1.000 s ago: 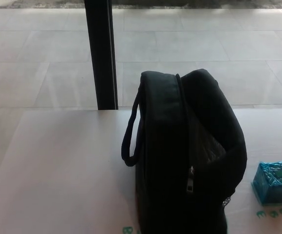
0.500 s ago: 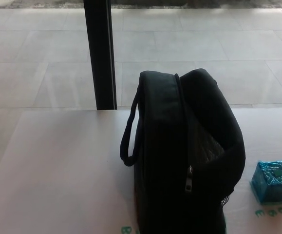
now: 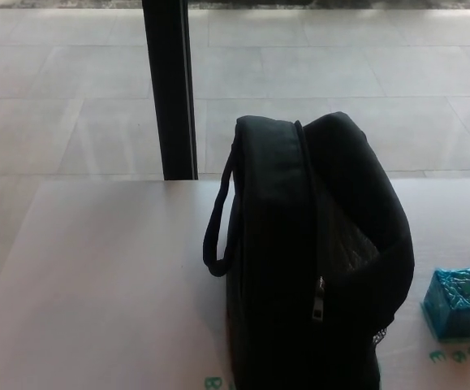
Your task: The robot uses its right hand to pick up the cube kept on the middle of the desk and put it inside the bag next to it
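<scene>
A black bag [image 3: 308,260] stands upright on the white desk [image 3: 105,276], its zip open along the top and a carry handle [image 3: 216,219] hanging on its left side. A small blue patterned cube [image 3: 460,302] sits on the desk just right of the bag, near the picture's right edge, a short gap apart from it. Neither of my hands shows in the head view.
A black vertical post [image 3: 170,89] rises behind the desk's far edge, left of the bag. Tiled floor [image 3: 364,73] lies beyond. Green lettering [image 3: 460,354] is printed on the desk in front of the cube.
The whole picture has shifted slightly, so the camera moved. The bag and the cube stay where they were on the desk.
</scene>
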Available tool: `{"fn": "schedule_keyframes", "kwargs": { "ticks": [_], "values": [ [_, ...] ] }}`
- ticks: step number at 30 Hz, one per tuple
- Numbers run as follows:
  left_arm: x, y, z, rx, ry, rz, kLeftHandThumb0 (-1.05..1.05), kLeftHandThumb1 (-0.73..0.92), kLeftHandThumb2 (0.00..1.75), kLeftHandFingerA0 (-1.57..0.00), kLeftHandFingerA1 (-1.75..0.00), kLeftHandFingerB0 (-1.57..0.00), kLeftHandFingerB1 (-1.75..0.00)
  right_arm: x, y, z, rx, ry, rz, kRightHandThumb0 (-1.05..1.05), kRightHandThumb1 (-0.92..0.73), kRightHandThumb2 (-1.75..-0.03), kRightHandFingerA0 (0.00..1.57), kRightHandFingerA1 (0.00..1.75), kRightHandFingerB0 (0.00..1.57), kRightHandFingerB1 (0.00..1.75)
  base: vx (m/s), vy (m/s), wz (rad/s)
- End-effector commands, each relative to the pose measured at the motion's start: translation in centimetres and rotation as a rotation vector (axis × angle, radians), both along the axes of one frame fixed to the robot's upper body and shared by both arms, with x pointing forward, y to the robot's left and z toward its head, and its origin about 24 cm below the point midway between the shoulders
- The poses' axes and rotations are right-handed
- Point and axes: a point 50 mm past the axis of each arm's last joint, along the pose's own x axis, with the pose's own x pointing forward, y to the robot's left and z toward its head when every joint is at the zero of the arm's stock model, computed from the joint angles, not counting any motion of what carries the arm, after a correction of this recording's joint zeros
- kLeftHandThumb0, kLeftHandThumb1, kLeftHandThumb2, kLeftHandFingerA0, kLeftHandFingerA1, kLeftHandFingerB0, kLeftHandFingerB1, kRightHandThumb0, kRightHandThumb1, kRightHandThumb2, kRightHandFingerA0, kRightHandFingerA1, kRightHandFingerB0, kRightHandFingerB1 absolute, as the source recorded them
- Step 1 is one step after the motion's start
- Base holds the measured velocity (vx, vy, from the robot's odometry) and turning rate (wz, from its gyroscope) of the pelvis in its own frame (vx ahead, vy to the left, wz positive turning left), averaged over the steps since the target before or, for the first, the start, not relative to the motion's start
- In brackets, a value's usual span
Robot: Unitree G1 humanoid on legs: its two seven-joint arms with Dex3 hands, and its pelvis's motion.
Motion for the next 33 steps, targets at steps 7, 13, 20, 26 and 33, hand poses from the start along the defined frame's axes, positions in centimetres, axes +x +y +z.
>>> {"fn": "schedule_keyframes", "kwargs": {
  "ticks": [7, 13, 20, 26, 33],
  "values": [
    [-0.1, 0.4, 0.0, -0.014, 0.008, 0.001, -0.76, 0.49, 0.95, -0.08, -0.55, -0.01, -0.39, 1.8, 5.8, -4.9, -0.273, 0.332, 0.298, -1.02, -0.56, -1.06, 0.0, 0.12, 0.0, 0.0, 0.0, 0.0, 0.0],
    [-0.4, 0.5, -0.1, -0.011, 0.018, 0.0, -0.74, 0.5, 0.97, -0.05, -0.53, 0.0, -0.38, 1.8, 6.5, -6.4, -0.307, 0.354, 0.343, -1.0, -0.56, -1.05, 0.0, 0.09, 0.0, 0.0, 0.0, 0.0, 0.0],
    [-0.6, 0.5, 0.0, 0.002, 0.02, -0.009, -0.82, 0.51, 0.94, -0.1, -0.55, -0.01, -0.37, 2.2, 6.9, -7.5, -0.381, 0.424, 0.369, -1.03, -0.7, -0.61, 0.0, 0.0, 0.0, 0.0, 0.0, 0.0, 0.0],
    [-0.5, 0.4, 0.1, -0.003, 0.019, -0.016, -0.73, 0.73, 0.62, -0.12, -0.52, -0.06, -0.31, 4.5, 7.6, -7.0, -0.477, 0.42, 0.333, -1.01, -0.5, -0.95, 0.0, 0.0, 0.0, 0.0, 0.0, 0.0, 0.0],
    [-0.4, 0.4, -0.1, -0.014, 0.025, -0.012, -0.81, 0.51, 0.95, -0.1, -0.56, -0.02, -0.37, 7.6, 8.5, -3.8, -0.616, 0.356, 0.254, -0.99, -0.53, -1.0, 0.0, 0.01, 0.0, 0.0, 0.0, 0.0, 0.0]
  ]
}}
